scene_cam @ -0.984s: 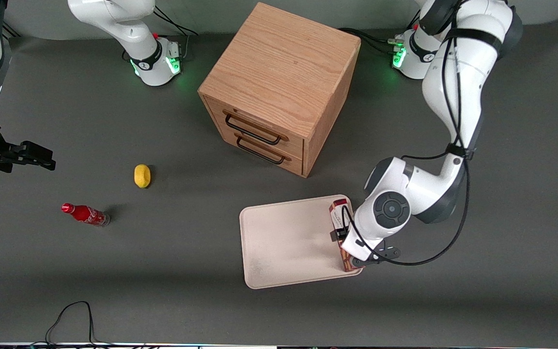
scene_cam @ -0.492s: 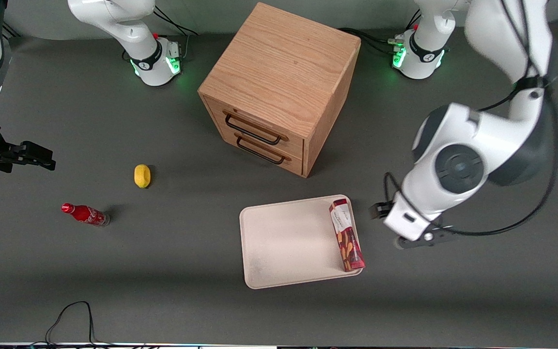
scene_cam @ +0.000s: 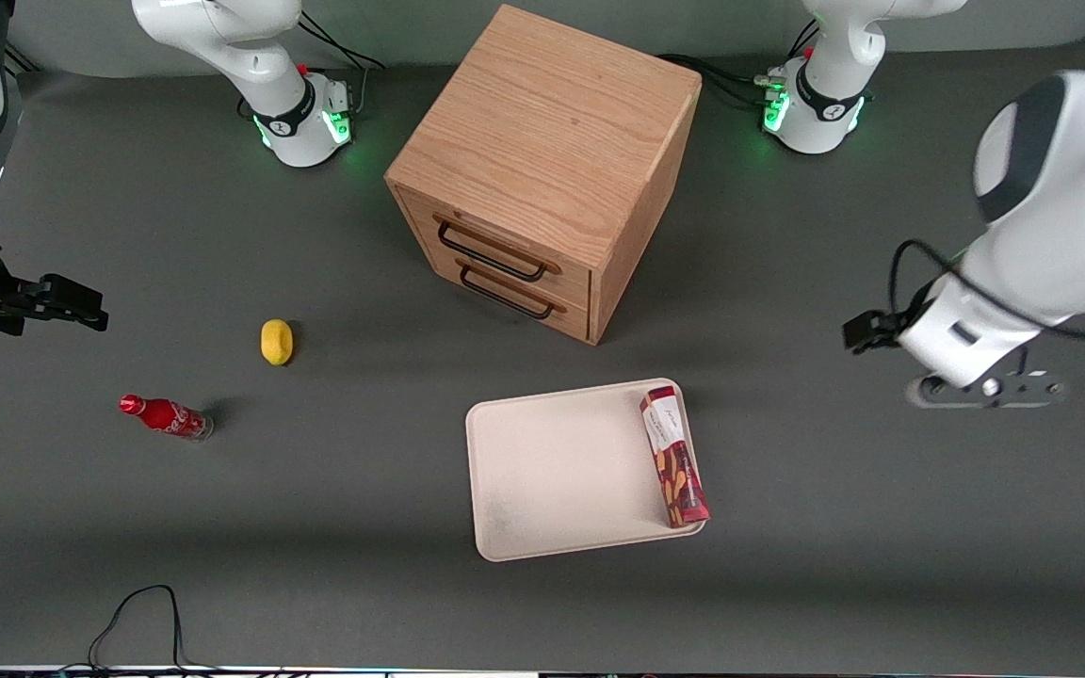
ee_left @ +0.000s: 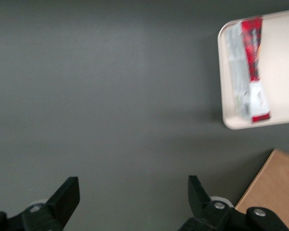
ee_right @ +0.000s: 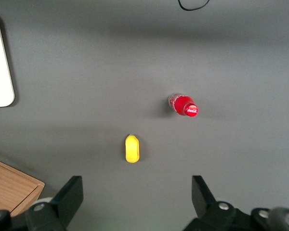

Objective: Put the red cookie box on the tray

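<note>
— What sort of place was this?
— A robotics lab. Franka arm bases (scene_cam: 302, 118) with green lights were bolted to a grey-covered table (scene_cam: 316, 527), cables (scene_cam: 142, 617) trailing.
— Anything homely?
— Only props: a wooden drawer cabinet (scene_cam: 542, 165), lemon (scene_cam: 276, 341), cola bottle (scene_cam: 166, 416).

Red cookie box (scene_cam: 673, 459) (flat) on tray (scene_cam: 552, 471)

Grey table (scene_cam: 316, 527), tray (scene_cam: 542, 471), cabinet (scene_cam: 542, 141), bottle (scene_cam: 166, 416), lemon (scene_cam: 276, 341)
</note>
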You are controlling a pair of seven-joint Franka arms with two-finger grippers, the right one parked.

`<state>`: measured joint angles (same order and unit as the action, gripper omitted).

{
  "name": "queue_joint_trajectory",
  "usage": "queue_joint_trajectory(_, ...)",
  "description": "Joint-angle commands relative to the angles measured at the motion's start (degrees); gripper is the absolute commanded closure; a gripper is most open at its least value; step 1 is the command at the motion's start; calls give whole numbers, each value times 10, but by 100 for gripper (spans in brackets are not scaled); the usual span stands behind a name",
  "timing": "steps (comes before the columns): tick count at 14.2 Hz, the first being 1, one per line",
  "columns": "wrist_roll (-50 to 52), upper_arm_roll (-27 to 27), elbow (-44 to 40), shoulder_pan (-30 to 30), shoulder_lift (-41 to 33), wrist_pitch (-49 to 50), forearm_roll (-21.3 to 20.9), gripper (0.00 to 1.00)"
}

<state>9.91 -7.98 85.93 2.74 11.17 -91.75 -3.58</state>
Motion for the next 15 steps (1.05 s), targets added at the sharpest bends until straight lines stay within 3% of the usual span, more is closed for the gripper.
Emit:
queue_joint_trajectory(1,-35,79,99,38,-97,-5,23,0)
queue_joint_trajectory(7,-96,145,96,36,-126,24,23,0)
queue_joint_trajectory(9,-98,141,79,19,-119,31,15,0)
queue_joint_trajectory(12,-95,79,66,-43,-115,38,15,0)
queue_joint_trajectory(15,-89,79,59,-38,-115,52,15,0)
